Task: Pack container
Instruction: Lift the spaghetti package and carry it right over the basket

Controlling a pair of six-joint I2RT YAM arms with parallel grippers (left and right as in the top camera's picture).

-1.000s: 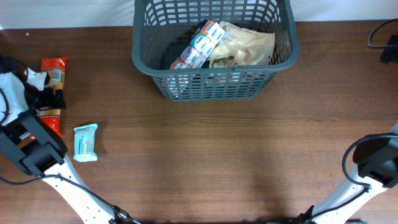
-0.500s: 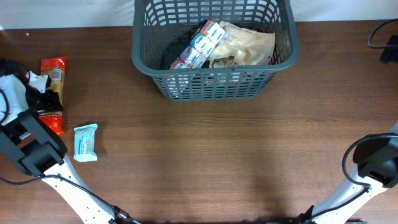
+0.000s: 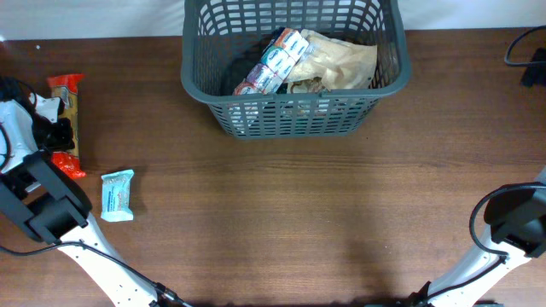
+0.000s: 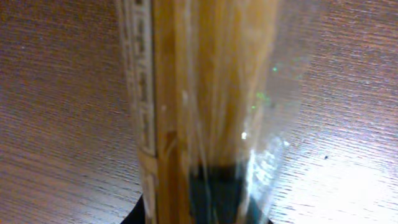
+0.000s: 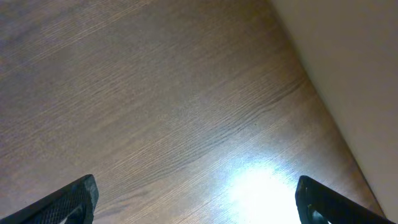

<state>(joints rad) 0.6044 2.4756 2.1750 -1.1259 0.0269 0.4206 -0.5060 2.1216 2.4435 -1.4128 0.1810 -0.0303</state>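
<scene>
The container (image 3: pixel 294 112), a dark grey slotted basket, stands at the back centre and holds a teal-and-red multipack (image 3: pixel 271 60) and a tan bag (image 3: pixel 339 58). At the far left, my left gripper (image 3: pixel 58 130) is shut on a long packet (image 3: pixel 66 119) with red ends and a clear middle. In the left wrist view that packet (image 4: pixel 205 93) fills the middle of the frame, showing golden sticks inside, and it hides the fingers. My right gripper (image 5: pixel 199 202) stands open over bare wood at the near right, nothing between its fingers (image 5: pixel 78 199).
A small light-blue packet (image 3: pixel 118 194) lies on the table just right of the left arm. The right arm (image 3: pixel 514 220) sits at the near right corner. A black cable (image 3: pixel 527 53) lies at the back right edge.
My left gripper has closed on the long packet. The packet now looks narrower and turned on edge, shifted slightly left. The right arm has not moved.
</scene>
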